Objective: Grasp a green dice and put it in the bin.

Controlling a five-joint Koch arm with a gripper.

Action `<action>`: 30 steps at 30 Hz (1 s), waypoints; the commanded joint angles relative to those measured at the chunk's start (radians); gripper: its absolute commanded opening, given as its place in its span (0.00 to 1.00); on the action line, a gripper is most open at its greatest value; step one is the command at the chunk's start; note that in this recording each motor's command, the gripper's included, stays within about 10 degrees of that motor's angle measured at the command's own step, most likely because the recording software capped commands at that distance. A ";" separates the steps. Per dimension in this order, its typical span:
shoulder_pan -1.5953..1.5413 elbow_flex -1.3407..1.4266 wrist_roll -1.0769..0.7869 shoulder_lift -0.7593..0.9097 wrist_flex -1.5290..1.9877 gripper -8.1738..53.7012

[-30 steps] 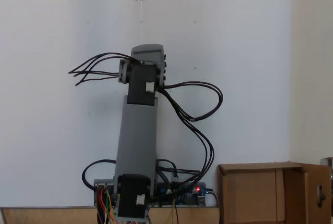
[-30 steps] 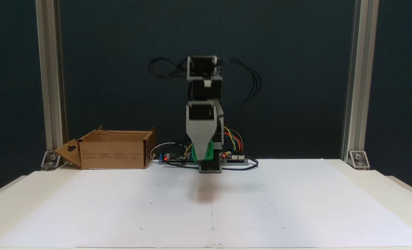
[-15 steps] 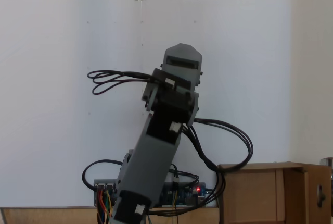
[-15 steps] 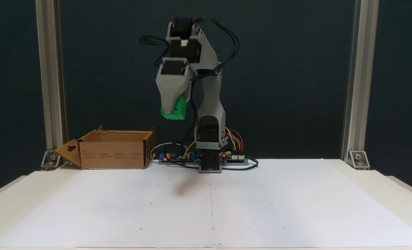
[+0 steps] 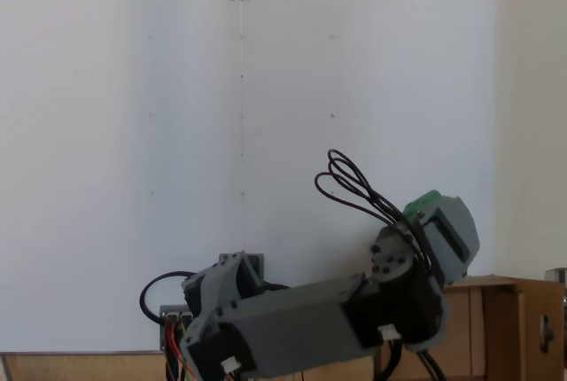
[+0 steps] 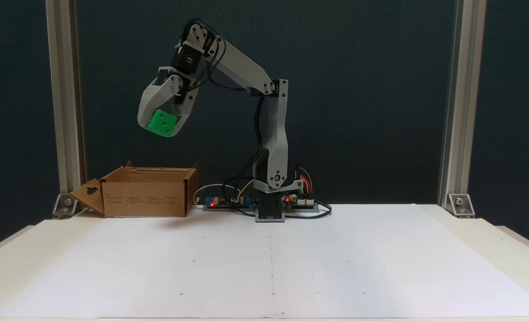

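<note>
A bright green dice (image 6: 162,123) hangs high in the air, clamped in my gripper (image 6: 159,125), which is shut on it. The grey arm reaches up and to the left from its base in that fixed view. Directly below the held dice stands the bin (image 6: 145,197), an open brown cardboard box at the table's back left. In the other fixed view, looking down, a sliver of the green dice (image 5: 423,199) peeks out past the gripper head, just beyond the bin (image 5: 496,328) at the lower right.
The arm's base (image 6: 269,213) and circuit boards with coloured wires (image 6: 299,199) sit at the back middle of the table. A white paper sheet (image 6: 335,263) covers the tabletop. Aluminium posts (image 6: 63,107) stand at both back corners.
The arm has swung from the table's centre over toward the bin, lifting the green dice up as it went. The gripper has stayed shut on the dice.
</note>
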 commanded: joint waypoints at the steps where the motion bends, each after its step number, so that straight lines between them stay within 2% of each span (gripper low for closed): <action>1: 0.083 -0.051 -0.040 0.035 0.069 0.32; 6: 0.307 -0.051 -0.095 0.021 0.066 0.32; 14: 0.617 -0.051 -0.167 -0.140 0.041 0.32; 22: 0.699 -0.051 -0.175 -0.307 -0.179 0.32; 30: 0.644 -0.051 -0.170 -0.337 -0.241 0.32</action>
